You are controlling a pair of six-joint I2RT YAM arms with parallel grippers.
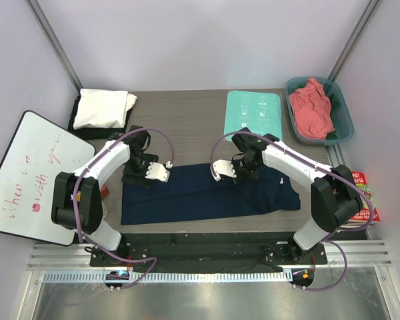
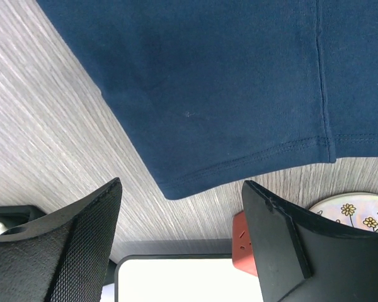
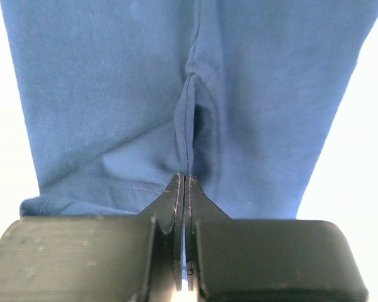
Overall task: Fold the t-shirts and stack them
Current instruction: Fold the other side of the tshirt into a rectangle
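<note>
A dark navy t-shirt [image 1: 207, 193] lies spread as a long band across the front of the table. My left gripper [image 1: 135, 177] hangs open over its left end. In the left wrist view the navy shirt's hemmed corner [image 2: 239, 82] lies just beyond the open left gripper [image 2: 181, 185], with nothing between the fingers. My right gripper [image 1: 243, 175] is at the shirt's far edge, right of centre. The right wrist view shows the right gripper [image 3: 186, 179] shut on a pinched ridge of the navy fabric [image 3: 113, 94] along a seam.
A folded white t-shirt [image 1: 103, 108] rests on a black one [image 1: 82, 128] at the back left. A salmon pink shirt [image 1: 311, 110] fills the teal tub [image 1: 345, 113] at back right, beside a mint-green board [image 1: 253, 113]. A whiteboard [image 1: 23, 173] lies on the left.
</note>
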